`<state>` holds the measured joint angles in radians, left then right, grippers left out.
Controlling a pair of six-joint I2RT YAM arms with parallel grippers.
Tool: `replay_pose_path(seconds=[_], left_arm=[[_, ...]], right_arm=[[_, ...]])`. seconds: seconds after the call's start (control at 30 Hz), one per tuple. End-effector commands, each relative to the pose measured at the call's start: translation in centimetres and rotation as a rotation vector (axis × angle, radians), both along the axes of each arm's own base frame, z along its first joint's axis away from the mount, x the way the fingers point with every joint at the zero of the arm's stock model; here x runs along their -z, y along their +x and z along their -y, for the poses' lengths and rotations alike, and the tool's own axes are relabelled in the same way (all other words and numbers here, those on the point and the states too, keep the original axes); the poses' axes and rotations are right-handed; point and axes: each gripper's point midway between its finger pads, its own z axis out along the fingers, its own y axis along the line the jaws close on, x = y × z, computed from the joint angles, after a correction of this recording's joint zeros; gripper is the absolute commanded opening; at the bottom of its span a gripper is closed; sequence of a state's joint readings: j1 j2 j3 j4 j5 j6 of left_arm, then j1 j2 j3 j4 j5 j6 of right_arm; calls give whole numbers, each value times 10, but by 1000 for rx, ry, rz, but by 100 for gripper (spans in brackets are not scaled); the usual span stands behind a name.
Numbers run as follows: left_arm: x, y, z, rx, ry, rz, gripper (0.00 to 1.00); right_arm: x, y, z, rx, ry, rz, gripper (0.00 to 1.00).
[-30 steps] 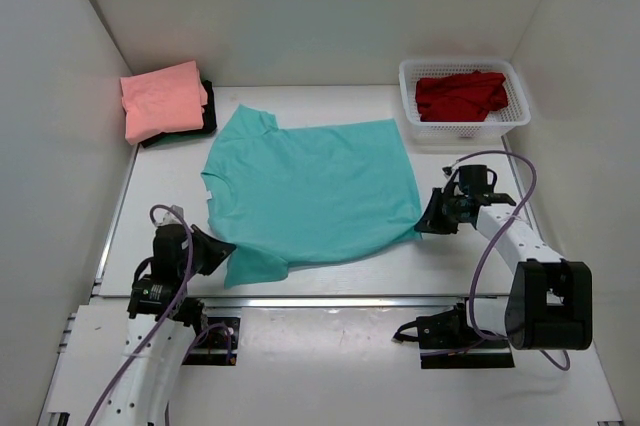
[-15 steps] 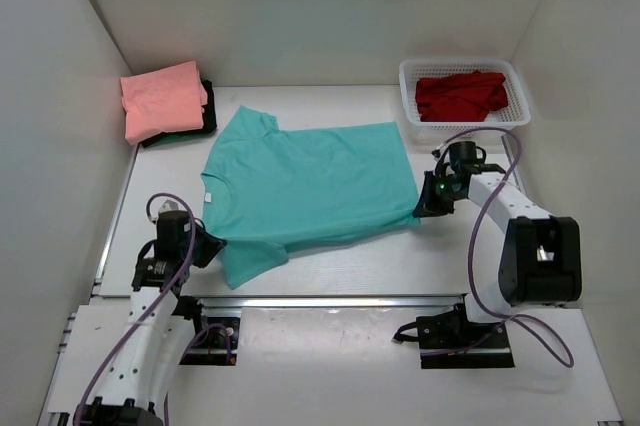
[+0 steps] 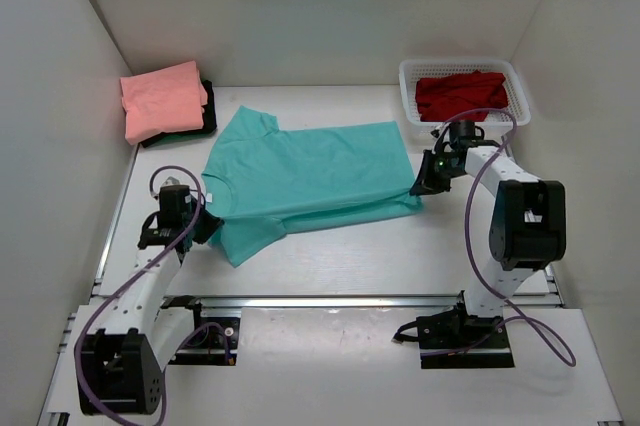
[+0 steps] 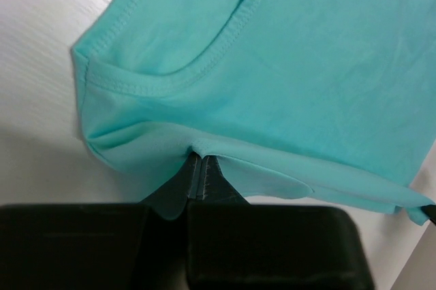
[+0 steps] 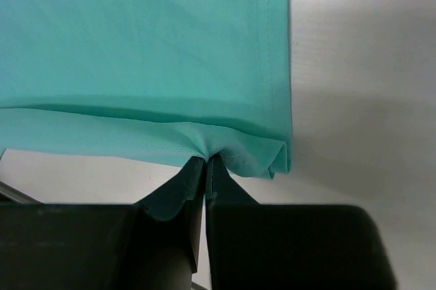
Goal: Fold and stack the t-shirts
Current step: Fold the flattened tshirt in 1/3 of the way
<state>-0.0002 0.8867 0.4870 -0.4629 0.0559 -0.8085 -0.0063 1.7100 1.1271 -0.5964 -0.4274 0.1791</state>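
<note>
Top external view is showing the teal t-shirt (image 3: 310, 181) spread across the middle of the table (image 3: 350, 256), with its near edge now doubling over itself. Over the last second both arms have been carrying that edge toward 12 o'clock. The left gripper (image 3: 200, 224) is sitting at the shirt's 8 o'clock corner and the right gripper (image 3: 425, 178) at its 3 o'clock side, each farther from the bases than before. The wrist cameras are showing both clenched on cloth: the left gripper's jaws are pinching a fold just below the collar, and the right gripper's jaws are pinching the doubled hem corner.

This looks like the first lengthwise fold in progress, with the lifted layer only beginning to cover the lower one. The salmon pink t-shirt (image 3: 162, 99) is lying folded on a very dark t-shirt (image 3: 203, 122) at 10 o'clock, forming the stack. The red t-shirt (image 3: 460, 94) is waiting crumpled in the white mesh basket (image 3: 515, 116) at 1 o'clock.
</note>
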Motion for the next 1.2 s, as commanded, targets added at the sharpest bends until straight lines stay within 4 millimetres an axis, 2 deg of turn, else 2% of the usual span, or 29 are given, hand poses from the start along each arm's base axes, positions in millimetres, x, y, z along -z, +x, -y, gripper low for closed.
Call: replay_pose_path(seconds=[0.0,0.07,0.1,0.13,0.2,0.23,0.27,0.3,0.37,0.47,0.5,0.6,0.8,0.9,0.97,1.1,1.13,1.17], left_arm=[[-21,28,-10,-9,28,88,0],[-15,34,-10,8,32,71,0],[-21,40,-9,13,25,95,0],[-15,43,-12,14,36,81,1],[-17,52,-15,17,44,89,5],[-9,54,-15,29,49,67,16],[-7,61,-17,29,54,63,57],[-9,66,-17,39,52,73,96],[-8,76,-19,46,50,73,98],[-17,86,-18,52,45,101,99],[-17,86,-22,46,59,104,99],[-24,82,-18,77,54,104,98],[-14,46,-2,194,70,6,98],[-11,33,6,240,61,-12,99],[-11,27,13,268,51,-30,96],[2,0,16,276,19,-139,95],[4,-6,16,275,22,-157,90],[7,-13,24,307,18,-170,89]], right_arm=[[-9,21,4,-7,13,50,0],[-12,29,5,-10,15,63,0],[-8,30,6,-9,16,55,0],[-10,36,5,-9,28,64,1],[-13,43,2,-17,67,82,19],[-17,49,2,-11,76,94,24],[-19,52,1,-10,90,103,37],[-20,57,0,1,100,109,42],[-30,67,4,15,89,138,46],[-33,69,3,15,82,147,46],[-32,68,2,16,85,140,45],[-31,56,-7,-5,104,104,38],[-25,33,-18,-46,103,81,38],[-21,27,-16,-39,106,71,38],[-20,25,-17,-41,101,76,37],[-14,17,-16,-32,97,56,37],[-14,16,-15,-37,89,58,37],[-15,16,-15,-38,94,62,37]])
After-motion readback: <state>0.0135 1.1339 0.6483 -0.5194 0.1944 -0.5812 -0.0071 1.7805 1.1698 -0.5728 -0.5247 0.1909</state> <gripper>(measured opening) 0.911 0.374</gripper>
